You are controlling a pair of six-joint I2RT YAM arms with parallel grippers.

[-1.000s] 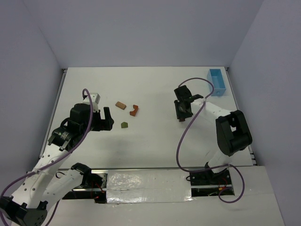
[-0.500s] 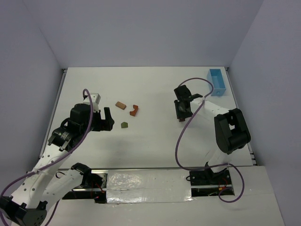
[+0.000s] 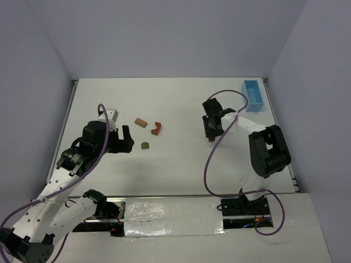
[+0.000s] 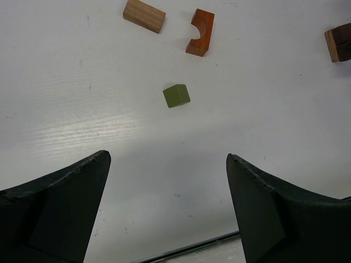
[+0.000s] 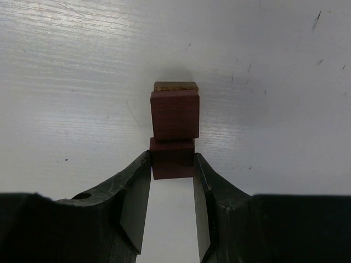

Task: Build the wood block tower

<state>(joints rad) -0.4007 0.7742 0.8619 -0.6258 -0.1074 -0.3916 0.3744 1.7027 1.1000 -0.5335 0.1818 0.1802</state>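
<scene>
Tower (image 5: pixel 174 114), so far a few red-brown pieces with a tan one at the far end, sits right of the worktop's (image 3: pixel 181 164) middle, well short of the light blue box (image 3: pixel 253 95) in the far right corner. The right gripper (image 5: pixel 171 156) is clamped on the nearest red-brown piece, a finger on each side. Whether the pieces are stacked or lie in a row, I cannot tell.

The loose pieces all lie left of the middle, well apart from the tower and much nearer the left arm. The left gripper (image 4: pixel 167 159) hangs with its jaws wide apart and nothing between them. The green block (image 4: pixel 176 95) lies straight ahead of the gap, closest of the three. Beyond it are the orange arch (image 4: pixel 199 39) and the tan block (image 4: pixel 143 15), whose long axis runs slantwise to the fingers. The next fetch looks like a job for the left arm, with a straight reach forward onto the green block.

Against a second earlier, the right gripper has stayed practically in place. The left arm and loose blocks lie as they did.
</scene>
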